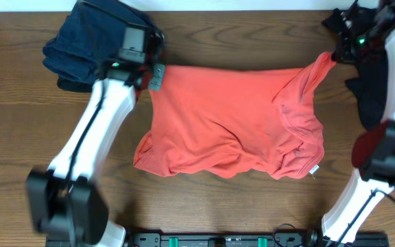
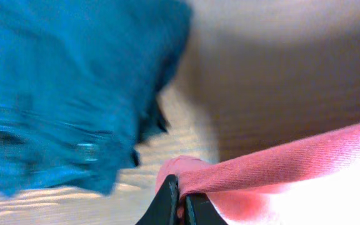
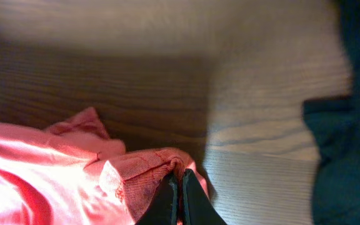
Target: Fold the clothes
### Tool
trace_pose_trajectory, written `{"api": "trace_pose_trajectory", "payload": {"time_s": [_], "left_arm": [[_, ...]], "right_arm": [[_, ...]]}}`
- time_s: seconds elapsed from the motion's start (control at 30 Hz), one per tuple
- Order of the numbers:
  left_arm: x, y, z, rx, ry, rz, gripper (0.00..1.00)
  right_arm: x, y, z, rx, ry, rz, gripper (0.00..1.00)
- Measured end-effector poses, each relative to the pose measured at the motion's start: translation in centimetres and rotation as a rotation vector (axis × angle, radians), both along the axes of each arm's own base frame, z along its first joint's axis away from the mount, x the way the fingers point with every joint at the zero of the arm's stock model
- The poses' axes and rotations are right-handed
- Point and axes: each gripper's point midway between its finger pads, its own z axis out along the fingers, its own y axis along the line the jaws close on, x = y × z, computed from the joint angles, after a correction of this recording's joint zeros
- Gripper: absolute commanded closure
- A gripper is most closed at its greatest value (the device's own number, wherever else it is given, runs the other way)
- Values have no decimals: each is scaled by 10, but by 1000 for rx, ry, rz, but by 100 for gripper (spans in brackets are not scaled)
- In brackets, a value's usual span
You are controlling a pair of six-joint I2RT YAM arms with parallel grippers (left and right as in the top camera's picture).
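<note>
My left end effector pinches the far-left corner of the coral-red short-sleeved cotton T-shirt; my right end effector pinches its far-right corner. Its far edge is held up above the brown wooden desk.

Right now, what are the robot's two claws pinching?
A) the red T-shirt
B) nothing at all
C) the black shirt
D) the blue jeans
A: in the wrist views the left gripper and the right gripper are each shut on a bunched edge of the red T-shirt, one at each far corner.
</note>
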Motion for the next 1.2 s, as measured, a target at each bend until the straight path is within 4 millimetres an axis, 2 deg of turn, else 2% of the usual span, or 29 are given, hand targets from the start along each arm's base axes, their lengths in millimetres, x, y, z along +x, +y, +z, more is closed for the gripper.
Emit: {"api": "trace_pose_trajectory", "payload": {"time_s": [0.13,0.3,0.47,0.53,0.63,0.77,0.9,1.07,1.13,1.2], "left_arm": [[-12,3,61,-34,-142,1,94],[-33,8,115,-65,-274,1,94],[-68,16,175,-102,-430,1,94],[-84,20,197,-116,-490,1,94],[-110,23,224,-136,-569,-6,94],[-137,23,249,-163,-651,-25,94],[-150,22,266,-183,-711,-39,94],[-169,27,284,-203,-770,-40,94],[-179,30,297,-222,-808,-36,94],[-192,33,312,-244,-853,-30,94]], "right_arm": [[-15,5,61,-36,-150,41,99],[-43,21,133,-73,-345,145,99],[-92,48,209,-105,-581,291,99],[-119,58,240,-134,-678,333,99],[-156,70,273,-183,-791,373,99],[-189,77,296,-229,-873,385,99],[-200,76,305,-237,-900,344,99],[-204,48,320,-279,-921,140,99],[-217,35,330,-311,-945,40,99],[-236,31,342,-335,-983,-25,99]]}}
